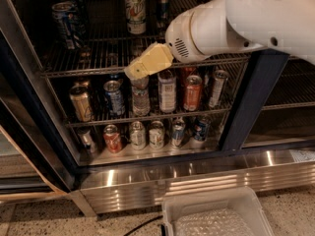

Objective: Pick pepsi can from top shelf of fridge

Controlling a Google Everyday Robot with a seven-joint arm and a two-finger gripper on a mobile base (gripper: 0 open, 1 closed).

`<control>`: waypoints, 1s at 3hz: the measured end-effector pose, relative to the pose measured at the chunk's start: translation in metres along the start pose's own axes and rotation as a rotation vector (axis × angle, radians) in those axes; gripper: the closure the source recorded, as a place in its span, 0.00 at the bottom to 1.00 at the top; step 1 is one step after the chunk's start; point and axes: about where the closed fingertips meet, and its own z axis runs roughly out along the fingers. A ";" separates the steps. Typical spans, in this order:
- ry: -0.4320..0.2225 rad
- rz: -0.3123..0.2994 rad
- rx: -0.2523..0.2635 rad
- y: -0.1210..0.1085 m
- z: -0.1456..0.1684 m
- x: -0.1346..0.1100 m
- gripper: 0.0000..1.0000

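The fridge (252,100) stands open, with a dark navy frame and a ribbed steel base. Its top shelf (98,59) is a silver wire rack. Three pepsi cans (66,19), dark blue with silver tops, stand one behind the other at the shelf's far left. A white-and-green can (135,10) and a slim dark blue can (164,4) stand further right. My gripper (134,72), tan on a white arm, hangs in front of the top shelf's front edge. It is right of and below the pepsi cans, clear of them, and holds nothing I can see.
The lower rack (147,116) is crowded with cans and bottles, and more cans line the fridge floor (147,154). The open glass door (19,132) stands at the left. A clear plastic bin (216,216) and a black cable (142,225) lie on the floor in front.
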 end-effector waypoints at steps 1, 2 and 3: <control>0.000 -0.001 0.000 0.000 0.000 0.000 0.00; -0.056 0.018 0.008 0.008 0.016 -0.011 0.00; -0.183 0.046 -0.009 0.025 0.056 -0.046 0.00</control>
